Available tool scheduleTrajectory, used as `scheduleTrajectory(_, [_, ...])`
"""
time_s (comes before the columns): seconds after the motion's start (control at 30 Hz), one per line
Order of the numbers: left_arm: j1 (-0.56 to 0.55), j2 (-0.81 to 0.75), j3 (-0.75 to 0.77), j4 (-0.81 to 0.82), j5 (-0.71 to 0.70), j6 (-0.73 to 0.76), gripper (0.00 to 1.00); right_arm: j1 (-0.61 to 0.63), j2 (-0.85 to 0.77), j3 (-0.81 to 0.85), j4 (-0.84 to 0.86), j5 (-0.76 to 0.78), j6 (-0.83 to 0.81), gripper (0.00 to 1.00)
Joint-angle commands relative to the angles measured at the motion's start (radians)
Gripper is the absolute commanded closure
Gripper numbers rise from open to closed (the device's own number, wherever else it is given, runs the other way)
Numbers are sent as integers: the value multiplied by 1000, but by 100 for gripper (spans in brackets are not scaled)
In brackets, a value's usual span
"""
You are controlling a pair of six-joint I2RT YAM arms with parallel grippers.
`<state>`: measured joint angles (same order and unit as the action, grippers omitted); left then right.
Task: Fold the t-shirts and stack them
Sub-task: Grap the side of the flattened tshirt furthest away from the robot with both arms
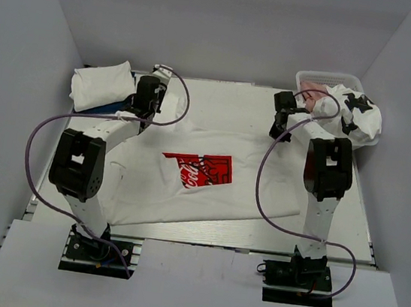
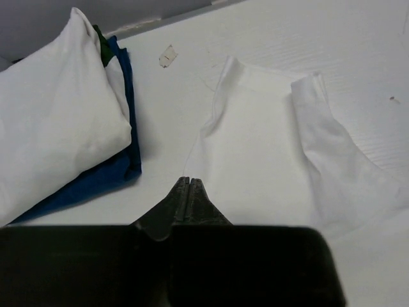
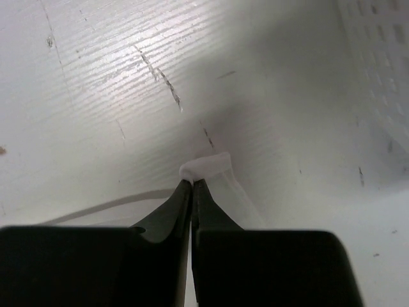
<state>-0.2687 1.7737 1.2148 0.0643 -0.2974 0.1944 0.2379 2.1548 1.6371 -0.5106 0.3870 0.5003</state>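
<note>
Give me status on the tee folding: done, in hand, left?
Done: folded white and blue tees stacked far left. In hand: the red-print white tee lies flat, unfolded; right gripper is shut on its cloth edge, left gripper shut at its other far corner, pinch unclear. Left: the black-patched white tee and pink tee heaped in the basket, far right.

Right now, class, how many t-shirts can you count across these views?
5: a red-print white tee spread mid-table; a folded white tee on a blue tee far left; a black-patched white tee and a pink tee in the basket. More may be hidden.
</note>
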Motion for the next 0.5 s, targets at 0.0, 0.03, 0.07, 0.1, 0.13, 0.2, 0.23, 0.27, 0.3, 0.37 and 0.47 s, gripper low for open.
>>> scheduleTrajectory(0.0, [-6,-83,-12,-24,-14,-53,100,0,-107,-34,61,23,-11,100])
scheduleTrajectory(0.03, [-6,-94,-26,-37,-14,-84,100,0,-116,-51,67,27,-11,100])
scheduleTrajectory(0.07, [-6,-106,-53,-37,-14,-95,100,3,-146,-71,79,27,-14,100])
scheduleTrajectory(0.1, [-6,-135,-72,-37,-14,-95,100,5,-159,-88,81,29,-14,100])
scheduleTrajectory(0.13, [-6,-144,-86,3,-14,-105,100,3,-186,-109,99,30,-17,100])
scheduleTrajectory(0.2, [-6,-134,-69,9,-37,-125,92,1,-205,-138,116,20,-22,100])
scheduleTrajectory(0.23, [-6,-87,-28,-77,-37,-183,89,3,-213,-144,135,12,-28,100])
scheduleTrajectory(0.27, [14,-53,80,-134,31,-217,83,1,-211,-143,136,6,-32,100])
scheduleTrajectory(0.3, [28,-12,141,-188,44,-254,67,4,-208,-141,135,6,-34,100])
scheduleTrajectory(0.37, [28,117,298,-303,32,-305,22,5,-196,-134,129,-11,-32,100])
scheduleTrajectory(0.47, [28,275,447,-336,53,-296,0,5,-171,-123,127,-30,-42,100])
